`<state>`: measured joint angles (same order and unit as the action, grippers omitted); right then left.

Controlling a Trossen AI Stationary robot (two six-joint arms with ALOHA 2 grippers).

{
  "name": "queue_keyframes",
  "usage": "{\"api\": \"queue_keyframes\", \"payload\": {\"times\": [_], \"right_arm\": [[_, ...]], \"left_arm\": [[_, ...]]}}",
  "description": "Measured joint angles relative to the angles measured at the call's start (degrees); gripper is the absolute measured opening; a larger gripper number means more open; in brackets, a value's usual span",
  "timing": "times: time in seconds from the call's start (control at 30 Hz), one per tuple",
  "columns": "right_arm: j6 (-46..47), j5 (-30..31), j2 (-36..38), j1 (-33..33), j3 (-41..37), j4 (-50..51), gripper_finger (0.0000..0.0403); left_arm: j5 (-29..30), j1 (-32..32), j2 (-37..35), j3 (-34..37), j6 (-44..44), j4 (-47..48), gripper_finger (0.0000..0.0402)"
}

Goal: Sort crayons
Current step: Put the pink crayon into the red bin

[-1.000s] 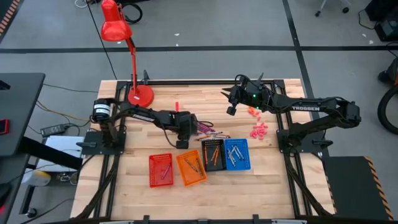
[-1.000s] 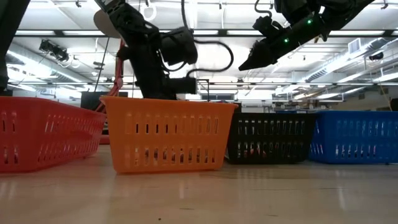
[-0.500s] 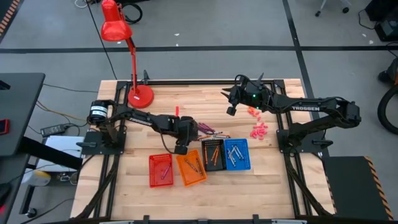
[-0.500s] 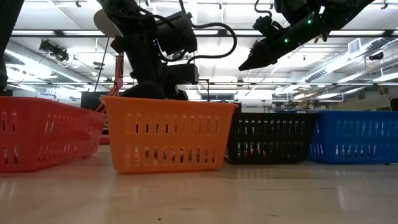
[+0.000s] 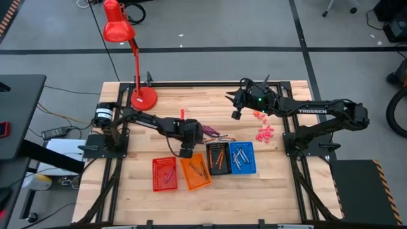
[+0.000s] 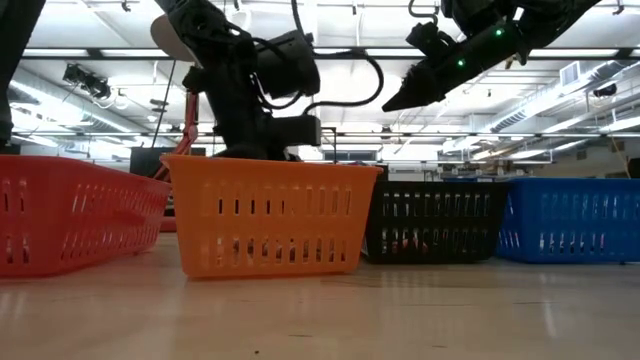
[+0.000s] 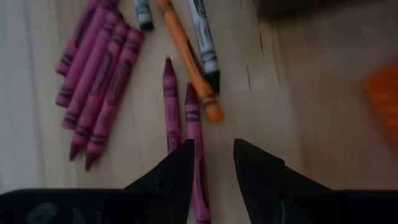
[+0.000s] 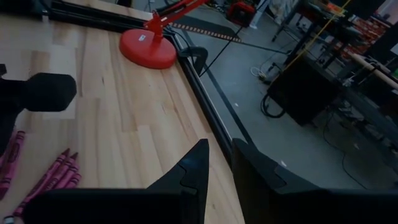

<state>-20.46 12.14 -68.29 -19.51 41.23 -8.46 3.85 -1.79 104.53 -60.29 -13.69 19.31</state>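
Crayons: thin wax sticks in magenta-purple, orange and grey, loose on the wooden table, at 12 o'clock of the four plastic baskets; some are already sorted inside.
Handling: judged light, stiff, brittle, prone to roll; pinch at mid-length, across the paper wrap.
Left gripper: fingers slightly parted, straddling a single magenta crayon, not clamped.
Right gripper: raised at 2 o'clock of the baskets, narrowly open, empty.
Change: left arm moved toward the orange basket; right arm unchanged.
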Motion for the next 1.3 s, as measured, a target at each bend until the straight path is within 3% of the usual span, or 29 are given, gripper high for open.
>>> {"api": "queue_keyframes", "payload": {"times": [0.43, 0.87, 1.3], "right_arm": [[0.0, 0.0, 0.0, 0.0, 0.0, 0.0, 0.0075], [0.0, 0.0, 0.0, 0.0, 0.0, 0.0, 0.0075], [0.0, 0.0, 0.0, 0.0, 0.0, 0.0, 0.0075]], "left_arm": [[0.1, 0.0, 1.9, -0.2, 2.7, 0.3, 0.0118], [0.9, 0.0, 2.0, -0.1, 4.1, 1.7, 0.0021], [2.1, 0.1, -0.8, 0.4, 7.0, 5.7, 0.0030]]}}
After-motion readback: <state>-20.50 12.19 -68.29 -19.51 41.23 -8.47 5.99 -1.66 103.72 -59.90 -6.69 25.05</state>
